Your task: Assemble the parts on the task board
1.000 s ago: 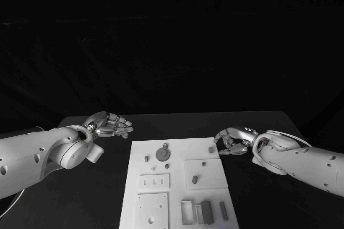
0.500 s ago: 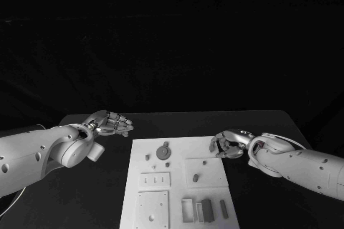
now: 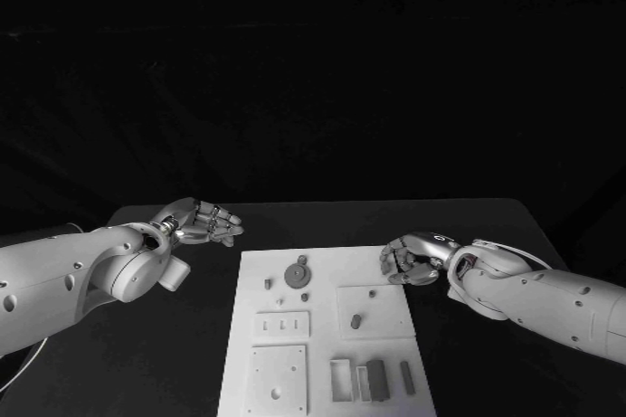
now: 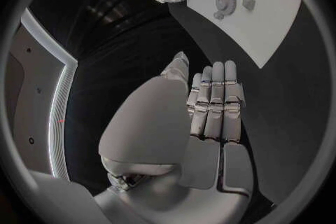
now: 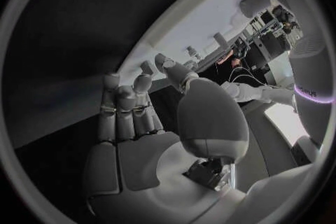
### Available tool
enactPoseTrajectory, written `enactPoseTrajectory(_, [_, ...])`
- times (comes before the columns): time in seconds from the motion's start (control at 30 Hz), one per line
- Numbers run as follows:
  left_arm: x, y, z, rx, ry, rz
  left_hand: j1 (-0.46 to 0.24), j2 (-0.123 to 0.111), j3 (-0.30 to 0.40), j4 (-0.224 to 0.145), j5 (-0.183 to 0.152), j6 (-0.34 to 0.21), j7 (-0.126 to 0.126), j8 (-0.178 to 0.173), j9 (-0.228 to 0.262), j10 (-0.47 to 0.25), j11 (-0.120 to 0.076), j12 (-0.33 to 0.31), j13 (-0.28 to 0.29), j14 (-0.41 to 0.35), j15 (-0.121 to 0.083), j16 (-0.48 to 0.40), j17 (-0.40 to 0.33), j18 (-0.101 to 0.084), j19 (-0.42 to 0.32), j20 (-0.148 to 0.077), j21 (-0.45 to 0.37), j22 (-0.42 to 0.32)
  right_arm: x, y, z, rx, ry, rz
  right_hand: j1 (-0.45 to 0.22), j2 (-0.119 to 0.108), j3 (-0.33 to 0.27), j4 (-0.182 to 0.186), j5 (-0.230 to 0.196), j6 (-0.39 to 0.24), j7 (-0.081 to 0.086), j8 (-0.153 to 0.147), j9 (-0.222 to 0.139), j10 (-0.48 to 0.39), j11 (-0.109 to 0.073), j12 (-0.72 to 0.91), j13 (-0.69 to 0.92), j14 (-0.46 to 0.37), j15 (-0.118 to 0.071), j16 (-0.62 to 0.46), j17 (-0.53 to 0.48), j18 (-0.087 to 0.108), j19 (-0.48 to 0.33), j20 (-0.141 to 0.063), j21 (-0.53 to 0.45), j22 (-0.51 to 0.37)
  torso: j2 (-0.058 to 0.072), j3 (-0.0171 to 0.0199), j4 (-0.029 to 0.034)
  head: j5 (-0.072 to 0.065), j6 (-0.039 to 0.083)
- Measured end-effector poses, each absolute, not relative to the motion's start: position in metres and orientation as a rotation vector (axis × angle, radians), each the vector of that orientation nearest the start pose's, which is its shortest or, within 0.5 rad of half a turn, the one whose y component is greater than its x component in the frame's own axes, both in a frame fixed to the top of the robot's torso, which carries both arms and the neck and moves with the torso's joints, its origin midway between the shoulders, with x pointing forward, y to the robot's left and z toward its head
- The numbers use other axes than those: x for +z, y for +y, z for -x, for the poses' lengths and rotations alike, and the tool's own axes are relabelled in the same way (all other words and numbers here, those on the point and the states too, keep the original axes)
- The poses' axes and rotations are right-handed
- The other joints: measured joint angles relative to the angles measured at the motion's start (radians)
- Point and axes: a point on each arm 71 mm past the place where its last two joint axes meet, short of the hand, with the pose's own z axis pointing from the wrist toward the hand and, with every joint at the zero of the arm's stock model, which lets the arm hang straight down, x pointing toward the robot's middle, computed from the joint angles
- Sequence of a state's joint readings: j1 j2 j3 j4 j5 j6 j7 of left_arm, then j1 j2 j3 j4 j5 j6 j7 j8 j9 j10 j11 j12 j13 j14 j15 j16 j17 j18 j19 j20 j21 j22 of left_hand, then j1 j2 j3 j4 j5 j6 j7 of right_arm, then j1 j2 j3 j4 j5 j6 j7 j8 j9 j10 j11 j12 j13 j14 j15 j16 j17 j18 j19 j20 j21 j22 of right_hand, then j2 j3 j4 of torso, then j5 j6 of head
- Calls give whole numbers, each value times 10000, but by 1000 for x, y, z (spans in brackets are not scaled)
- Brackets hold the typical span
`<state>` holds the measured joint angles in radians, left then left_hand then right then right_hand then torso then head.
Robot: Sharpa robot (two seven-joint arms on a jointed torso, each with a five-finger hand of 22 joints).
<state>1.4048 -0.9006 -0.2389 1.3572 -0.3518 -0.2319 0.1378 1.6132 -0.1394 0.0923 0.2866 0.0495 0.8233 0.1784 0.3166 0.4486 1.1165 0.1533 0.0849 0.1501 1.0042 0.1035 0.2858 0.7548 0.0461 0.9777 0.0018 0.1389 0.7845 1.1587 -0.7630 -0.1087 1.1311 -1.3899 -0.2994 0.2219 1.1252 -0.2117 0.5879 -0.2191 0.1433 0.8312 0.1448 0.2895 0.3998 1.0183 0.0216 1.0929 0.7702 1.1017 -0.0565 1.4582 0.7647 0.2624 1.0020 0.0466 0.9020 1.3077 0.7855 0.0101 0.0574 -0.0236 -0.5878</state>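
Centrally on black table (image 3: pixel 469 227): white task board (image 3: pixel 327 345). Landmark for all positions below: task board.

Left hand (image 3: pixel 200 224): off the board's far-left corner, above bare table, well apart from the board. Fingers straight, side by side, thumb alongside; nothing held.

Right hand (image 3: pixel 415 259): at the board's far-right corner, over its right edge. Fingers curled inward toward palm. Held part not discernible; contact with board cannot be told.

Parts on board, grey:
- Round gear (image 3: pixel 298 274) near far edge, left of centre, with small peg (image 3: pixel 303 259) just beyond it.
- Small hex piece (image 3: pixel 269 284) beside gear, on its left.
- Oval peg (image 3: pixel 356 322) on raised square plate (image 3: pixel 374 310), right of centre.
- Dark rectangular block (image 3: pixel 375 381) near the near-right corner, beside white open frame (image 3: pixel 340 382); slim bar (image 3: pixel 406 378) just right of block.
- Plate with small slots (image 3: pixel 282 327), left of centre.
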Motion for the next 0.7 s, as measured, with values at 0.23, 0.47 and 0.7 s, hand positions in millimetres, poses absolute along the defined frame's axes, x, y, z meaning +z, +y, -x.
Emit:
enactPoseTrajectory(0.23, [-166, 292, -522, -10606, 16924, 7987, 0, 0, 0, 0, 0, 0, 0, 0, 0, 0, 0, 0, -1, 0, 0, 0, -1, -3, 0, 0, 0, 5, -247, -266, -523, 6187, 17301, 2056, -51, 192, 1, 55, 0, 111, -111, 201, 83, 0, 0, 60, -41, 15, -8, 40, 0, -4, 0, 0, 0, 0, -2, 1, 3, -12, -21])
enactPoseTrajectory(0.47, [-166, 292, -522, -10602, 16925, 7992, 0, 0, 0, 0, 0, 0, 0, 0, 0, 0, 0, 0, -1, 0, 0, 0, 8, -7, 0, 0, 0, 9, -249, -264, -523, 6153, 17295, 2077, -104, 424, -49, 105, 0, 132, -131, 410, 222, 0, 0, 147, -91, 174, -129, 92, -1, -7, 77, -74, 61, 0, -2, 1, -5, 4, -36])
enactPoseTrajectory(0.7, [-166, 292, -522, -10609, 16927, 7990, 0, 0, 0, 0, 0, 0, 0, 0, 0, 0, 0, 0, -2, 0, 0, 0, 7, -13, -1, 1, 0, 7, -249, -263, -523, 6037, 17222, 2119, -144, 464, -69, 179, 0, 166, -164, 551, 326, 1, 0, 272, -91, 300, -222, 226, 39, -152, 225, -222, 227, 0, -7, 2, -8, 10, -36])
